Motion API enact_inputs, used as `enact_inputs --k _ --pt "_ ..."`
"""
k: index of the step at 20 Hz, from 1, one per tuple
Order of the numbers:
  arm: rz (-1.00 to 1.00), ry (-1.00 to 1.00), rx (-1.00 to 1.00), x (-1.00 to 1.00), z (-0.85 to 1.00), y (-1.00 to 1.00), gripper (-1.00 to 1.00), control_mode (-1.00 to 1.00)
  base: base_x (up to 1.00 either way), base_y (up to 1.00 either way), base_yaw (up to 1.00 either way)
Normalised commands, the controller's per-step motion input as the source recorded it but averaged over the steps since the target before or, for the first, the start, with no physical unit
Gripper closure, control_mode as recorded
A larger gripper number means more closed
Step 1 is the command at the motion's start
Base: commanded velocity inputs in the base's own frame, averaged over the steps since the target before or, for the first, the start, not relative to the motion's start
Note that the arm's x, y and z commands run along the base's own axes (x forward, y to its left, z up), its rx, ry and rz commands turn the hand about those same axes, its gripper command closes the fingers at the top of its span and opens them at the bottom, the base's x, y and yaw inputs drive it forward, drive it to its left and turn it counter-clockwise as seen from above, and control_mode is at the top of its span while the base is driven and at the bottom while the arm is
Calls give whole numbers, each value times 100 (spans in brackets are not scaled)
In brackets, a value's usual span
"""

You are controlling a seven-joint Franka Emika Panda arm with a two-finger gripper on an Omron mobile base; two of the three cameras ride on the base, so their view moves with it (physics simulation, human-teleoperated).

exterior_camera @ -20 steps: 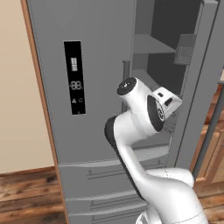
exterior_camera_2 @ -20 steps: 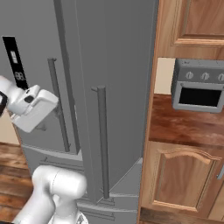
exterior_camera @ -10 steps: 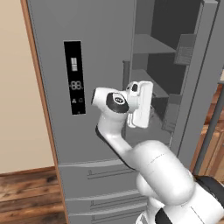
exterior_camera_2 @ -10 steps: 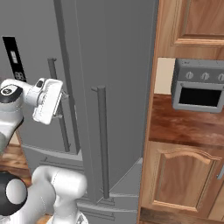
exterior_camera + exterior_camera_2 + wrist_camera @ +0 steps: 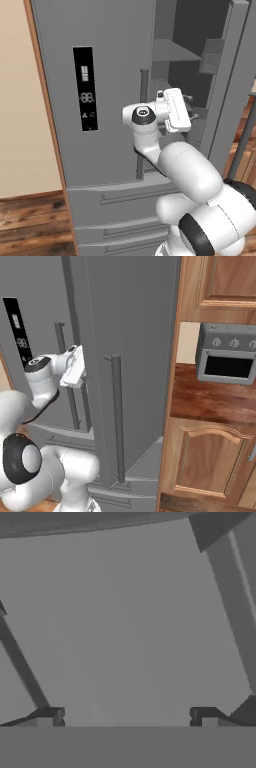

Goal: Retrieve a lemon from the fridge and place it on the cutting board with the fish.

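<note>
**kitchenbot_fan:** So the tall grey French-door fridge (image 5: 110, 75) has its right door (image 5: 130, 356) swung open, and the white arm's end effector (image 5: 186, 111) is up at the gap by the grey shelves (image 5: 175, 50). What's the risk here?

**simwatcher:** Biggest thing first: that open door. From the right base camera the arm is squeezed between the door and the fridge body, so a wide swing could clip the door edge or its vertical bar handle (image 5: 116, 416) and knock it further round or partly closed on the arm.

**kitchenbot_fan:** And the shelves?

**simwatcher:** Reaching in too high or low could jam the hand on a shelf lip. Hand camera shows the two small dark fingertips (image 5: 50, 716) spread wide with nothing between them, just grey panel ahead.

**kitchenbot_fan:** Where's the small yellow lemon though?

**simwatcher:** Can't spot it. Probably deeper in the compartment, but the interior is dim and half hidden by the arm. So it could grab blind and miss, or nudge the fruit so it rolls off.
</note>
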Motion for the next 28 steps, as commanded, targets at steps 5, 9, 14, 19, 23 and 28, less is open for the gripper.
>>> enact_inputs --k 5,9,14,19,23,28 --pt "-6 54 -12 -64 0 -79 -100 -100 0 0 0" --pt "-6 57 -4 -69 3 -100 -100 -100 0 0 0" --pt "-5 59 0 -73 13 -100 -100 -100 0 0 0" --pt "-1 53 2 -59 15 -100 -100 -100 0 0 0" --pt "0 22 28 -15 34 -100 -100 -100 0 0 0" --pt "0 -4 57 3 17 -56 -100 -100 0 0 0"
